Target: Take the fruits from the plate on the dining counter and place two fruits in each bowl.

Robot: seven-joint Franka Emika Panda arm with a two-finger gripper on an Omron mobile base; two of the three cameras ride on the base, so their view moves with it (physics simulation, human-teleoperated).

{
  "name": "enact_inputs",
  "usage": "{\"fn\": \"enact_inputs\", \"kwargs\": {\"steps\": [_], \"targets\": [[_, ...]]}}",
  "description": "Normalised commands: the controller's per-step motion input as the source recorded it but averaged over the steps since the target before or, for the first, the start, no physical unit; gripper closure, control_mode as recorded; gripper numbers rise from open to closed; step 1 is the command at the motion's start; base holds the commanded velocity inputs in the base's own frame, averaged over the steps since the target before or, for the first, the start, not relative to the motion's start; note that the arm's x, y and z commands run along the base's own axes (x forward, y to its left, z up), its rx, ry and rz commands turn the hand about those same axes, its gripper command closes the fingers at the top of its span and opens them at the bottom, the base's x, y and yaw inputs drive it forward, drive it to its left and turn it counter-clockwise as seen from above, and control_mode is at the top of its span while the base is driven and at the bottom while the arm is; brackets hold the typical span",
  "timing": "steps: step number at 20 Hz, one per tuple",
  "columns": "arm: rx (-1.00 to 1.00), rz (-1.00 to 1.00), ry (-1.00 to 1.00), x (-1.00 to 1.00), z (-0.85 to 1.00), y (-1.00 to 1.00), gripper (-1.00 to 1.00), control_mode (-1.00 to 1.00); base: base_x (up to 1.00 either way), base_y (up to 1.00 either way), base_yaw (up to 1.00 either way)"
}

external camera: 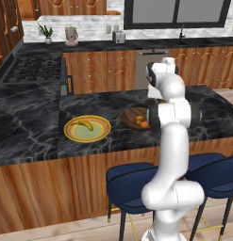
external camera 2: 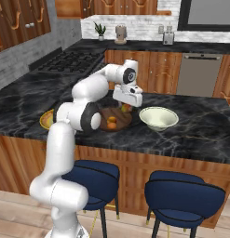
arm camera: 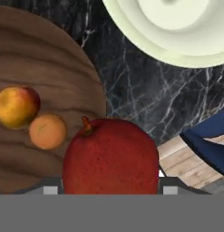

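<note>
My gripper [arm camera: 111,188] is shut on the reddish apple [arm camera: 111,156], held above the right edge of the dark wooden plate [arm camera: 41,54]. That plate holds a brownish-orange round fruit [arm camera: 17,106] and an orange one [arm camera: 47,131]. The pale cream bowl [arm camera: 177,31] lies just beyond, with nothing showing inside it. From the right base view the gripper [external camera 2: 127,108] hangs between the wooden plate [external camera 2: 114,120] and the cream bowl [external camera 2: 158,117]. The yellow-rimmed bowl [external camera: 87,128] on the dining counter [external camera: 33,122] carries the banana [external camera: 86,124].
Blue stools [external camera: 132,181] [external camera 2: 181,197] stand below the counter's near edge. A gas stove [external camera: 33,68] sits on the far left counter. My own arm [external camera: 172,113] covers part of the wooden plate [external camera: 134,116] in the left base view.
</note>
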Motion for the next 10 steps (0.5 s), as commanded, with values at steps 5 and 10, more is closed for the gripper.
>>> {"fn": "enact_inputs", "kwargs": {"steps": [5,10], "targets": [[-0.17,0.01,-0.35,-0.19,-0.68,-0.57,1.00,-1.00,0.00,0.00,0.00],[-0.22,0.06,-0.25,-0.50,-0.63,-0.18,1.00,-1.00,0.00,0.00,0.00]]}}
